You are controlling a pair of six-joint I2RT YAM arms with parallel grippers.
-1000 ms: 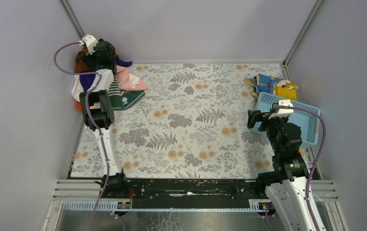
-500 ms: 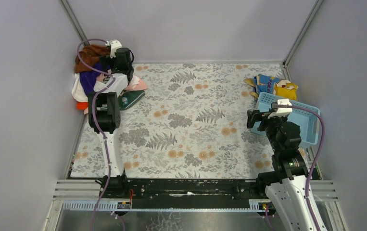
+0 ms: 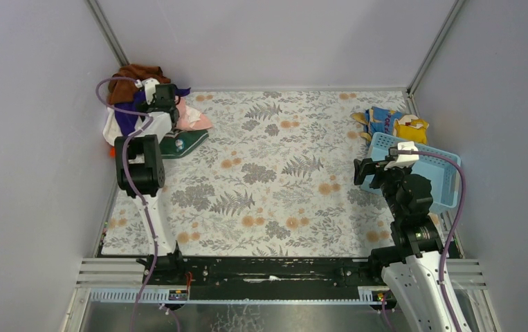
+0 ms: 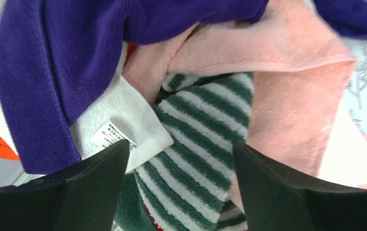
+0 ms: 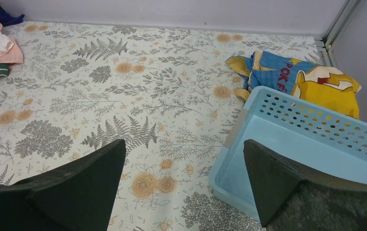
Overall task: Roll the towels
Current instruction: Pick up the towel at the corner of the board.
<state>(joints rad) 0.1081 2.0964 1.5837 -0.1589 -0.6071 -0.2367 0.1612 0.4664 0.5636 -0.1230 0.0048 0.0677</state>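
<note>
A heap of towels (image 3: pixel 136 104) lies in the far left corner: brown, purple, white, pink and a green striped one. My left gripper (image 3: pixel 164 104) hovers open right over the heap. In the left wrist view its jaws stand wide apart over the green-and-white striped towel (image 4: pixel 205 139), with the purple towel (image 4: pixel 66 62), a white towel with a label (image 4: pixel 123 120) and the pink towel (image 4: pixel 287 91) around it. My right gripper (image 3: pixel 365 169) is open and empty above the table by the blue basket (image 3: pixel 448 183). A blue-and-yellow printed towel (image 3: pixel 392 123) lies beyond the basket.
The table carries a floral cloth (image 3: pixel 275 173). Grey walls close in on the left, back and right. The blue basket (image 5: pixel 316 144) sits at the right edge, the printed towel (image 5: pixel 306 77) behind it in the right wrist view.
My left gripper has swung right and then back a little, and has dropped closer onto the towel heap. The right arm has hardly moved.
</note>
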